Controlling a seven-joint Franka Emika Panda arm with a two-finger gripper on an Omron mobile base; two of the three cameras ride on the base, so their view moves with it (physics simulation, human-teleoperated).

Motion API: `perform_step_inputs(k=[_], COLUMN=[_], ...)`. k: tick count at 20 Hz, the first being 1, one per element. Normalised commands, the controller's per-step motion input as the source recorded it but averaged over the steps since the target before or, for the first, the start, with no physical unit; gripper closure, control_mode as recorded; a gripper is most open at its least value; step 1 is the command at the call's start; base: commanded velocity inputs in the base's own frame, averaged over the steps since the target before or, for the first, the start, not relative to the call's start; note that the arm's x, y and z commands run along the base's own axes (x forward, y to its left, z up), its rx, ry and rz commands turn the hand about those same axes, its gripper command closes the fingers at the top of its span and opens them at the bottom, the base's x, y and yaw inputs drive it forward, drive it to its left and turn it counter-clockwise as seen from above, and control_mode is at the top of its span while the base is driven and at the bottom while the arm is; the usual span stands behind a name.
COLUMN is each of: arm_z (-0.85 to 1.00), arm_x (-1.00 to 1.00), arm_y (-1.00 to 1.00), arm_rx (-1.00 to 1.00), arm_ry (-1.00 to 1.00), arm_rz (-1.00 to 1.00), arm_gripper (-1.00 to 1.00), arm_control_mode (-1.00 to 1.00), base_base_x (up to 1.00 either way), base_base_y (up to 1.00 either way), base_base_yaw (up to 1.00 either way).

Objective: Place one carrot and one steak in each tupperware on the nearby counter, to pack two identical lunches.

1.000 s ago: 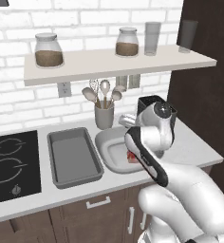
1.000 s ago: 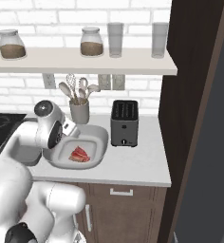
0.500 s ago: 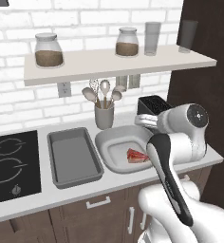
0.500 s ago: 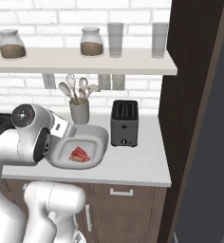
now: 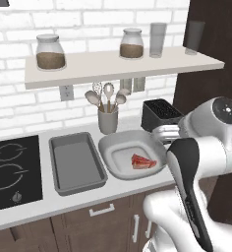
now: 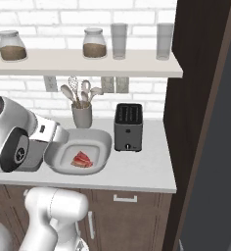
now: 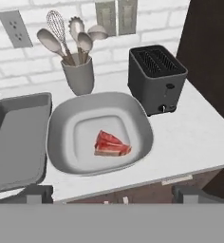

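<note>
Steak, a flat red marbled slab, lies in the light grey rounded tupperware basin, ahead of the wide-open, empty gripper.

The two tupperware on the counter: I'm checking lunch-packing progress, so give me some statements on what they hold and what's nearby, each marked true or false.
1. A steak lies in the oval basin. True.
2. The rectangular tray holds a carrot. False: it is empty.
3. The toaster stands to the right of the basin. True.
4. The gripper is shut on the steak. False: it is open, and the steak lies free in the basin.
5. The utensil cup stands inside the tray. False: it stands on the counter behind the basin.
</note>
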Motion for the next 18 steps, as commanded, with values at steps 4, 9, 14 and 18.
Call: perform_step_inputs(k=[4, 9, 14, 18], arm_z=[-0.34, -0.09, 0.00, 0.00], arm_x=[-1.00, -0.20, 0.00, 0.00], arm_y=[-0.42, -0.06, 0.00, 0.00], arm_rx=[-0.02, 0.00, 0.00, 0.00], arm_ry=[0.10, 0.00, 0.00, 0.00], arm_rz=[0.00, 0.00, 0.00, 0.00], arm_gripper=[-1.00, -1.00, -1.00, -1.00], arm_control_mode=[-1.00, 1.00, 1.00, 1.00], base_base_x=[0.00, -0.80, -1.00, -1.00], base_base_y=[0.00, 0.02, 0.07, -0.37], base_base_yaw=[0.00, 0.07, 0.11, -0.04])
